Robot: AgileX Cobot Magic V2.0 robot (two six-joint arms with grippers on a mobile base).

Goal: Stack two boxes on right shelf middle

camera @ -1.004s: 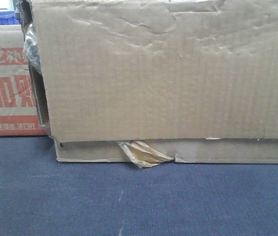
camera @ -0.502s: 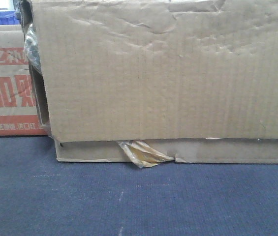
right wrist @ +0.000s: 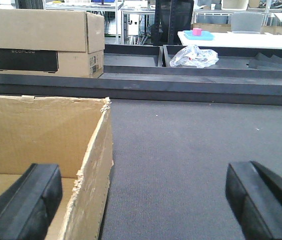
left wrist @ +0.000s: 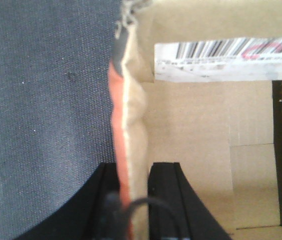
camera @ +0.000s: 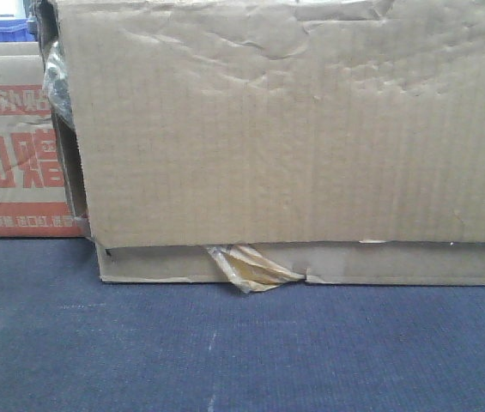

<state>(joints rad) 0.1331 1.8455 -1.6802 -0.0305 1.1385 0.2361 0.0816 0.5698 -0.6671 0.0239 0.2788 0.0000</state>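
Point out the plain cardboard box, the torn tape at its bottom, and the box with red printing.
plain box (camera: pixel 294 137): front-facing view, middle of its creased face.
torn tape (camera: pixel 255 268): front-facing view, loose curl at the bottom seam.
red-printed box (camera: pixel 17 163): front-facing view, on its red lettering.

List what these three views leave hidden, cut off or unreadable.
Front view: lettering on the red-printed carton, cut by the left edge and covered by the plain carton.
Left wrist view: barcode label, cut by the right edge, print too blurred to read.
Right wrist view: open carton, cut by the left and bottom edges; distant pink item, too small to identify.
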